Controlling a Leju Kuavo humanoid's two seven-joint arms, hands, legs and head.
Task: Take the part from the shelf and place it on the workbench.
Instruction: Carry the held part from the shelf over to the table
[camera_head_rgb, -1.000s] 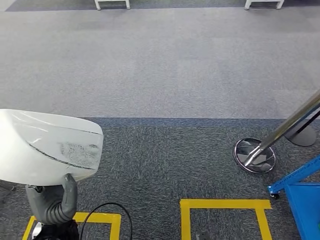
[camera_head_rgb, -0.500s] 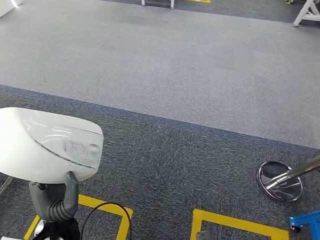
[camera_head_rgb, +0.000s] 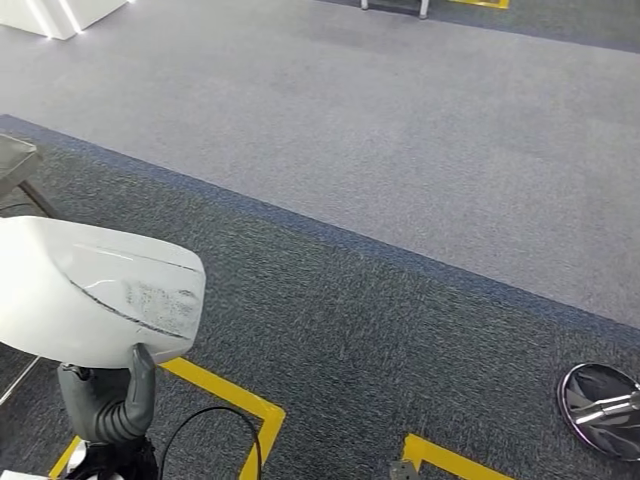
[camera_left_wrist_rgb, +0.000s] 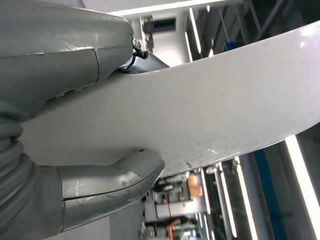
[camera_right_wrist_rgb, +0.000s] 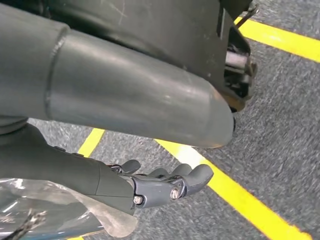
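The part (camera_head_rgb: 98, 295) is a large, glossy white curved shell with a dark seam line and a scuffed grey patch. My left hand (camera_head_rgb: 113, 400) holds it from below at the lower left of the head view, thumb up against its near edge. In the left wrist view the part (camera_left_wrist_rgb: 211, 115) spans the picture, clamped between the thumb (camera_left_wrist_rgb: 124, 177) and the rest of my left hand (camera_left_wrist_rgb: 68, 60). My right hand (camera_right_wrist_rgb: 151, 187) hangs over the carpet, its fingers loosely stretched out and holding nothing.
Dark carpet with yellow floor tape (camera_head_rgb: 226, 400) lies underfoot, and a lighter grey carpet band lies beyond. A chrome round stand base (camera_head_rgb: 604, 405) sits at the lower right. A black cable (camera_head_rgb: 211, 430) loops by my left arm. White furniture (camera_head_rgb: 68, 12) stands at the far left.
The camera has turned left, so the whole floor scene has shifted right; the blue cart has left the picture. The part stays in my left hand's grip.
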